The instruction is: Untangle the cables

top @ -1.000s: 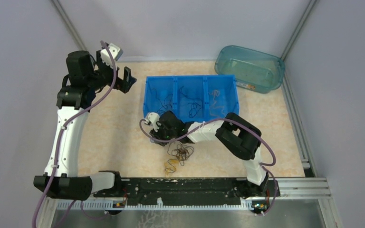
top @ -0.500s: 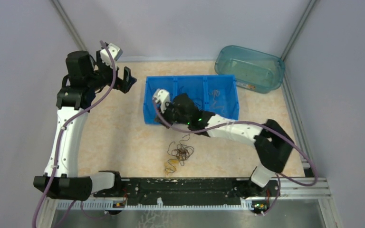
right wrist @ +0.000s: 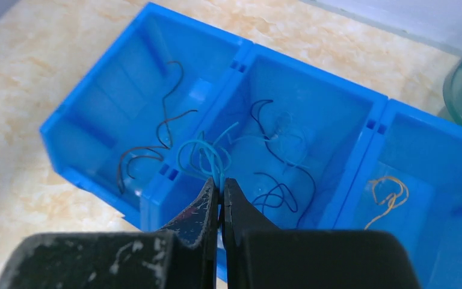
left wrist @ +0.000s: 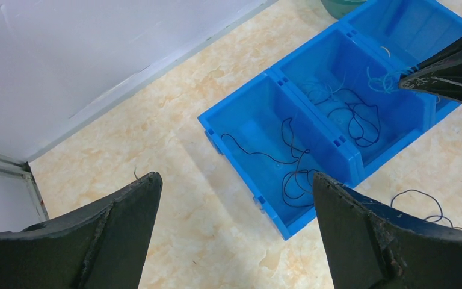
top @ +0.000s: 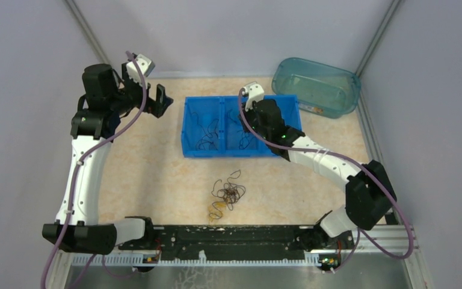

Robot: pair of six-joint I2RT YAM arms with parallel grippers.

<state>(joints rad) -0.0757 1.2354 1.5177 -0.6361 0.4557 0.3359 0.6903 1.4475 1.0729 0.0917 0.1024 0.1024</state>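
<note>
A small tangle of black and brown cables (top: 228,194) lies on the table in front of the blue three-compartment bin (top: 187,150), with a yellow curl (top: 216,209) beside it. My right gripper (right wrist: 221,183) is shut on a light blue cable (right wrist: 204,156) and holds it above the bin, near the left-middle divider; it also shows in the top view (top: 255,123). Black cables (right wrist: 150,144) lie in the left compartment, dark blue ones (right wrist: 277,186) in the middle, an orange one (right wrist: 388,192) in the right. My left gripper (left wrist: 236,177) is open and empty, raised at the back left (top: 159,99).
A teal transparent tub (top: 316,84) stands at the back right, beside the bin. Grey walls close in the table on three sides. The arms' base rail (top: 234,238) runs along the near edge.
My right arm has swung from the bin's front left edge to the right and back, over the middle compartment, with the light blue cable in its jaws. The left arm has not moved.
</note>
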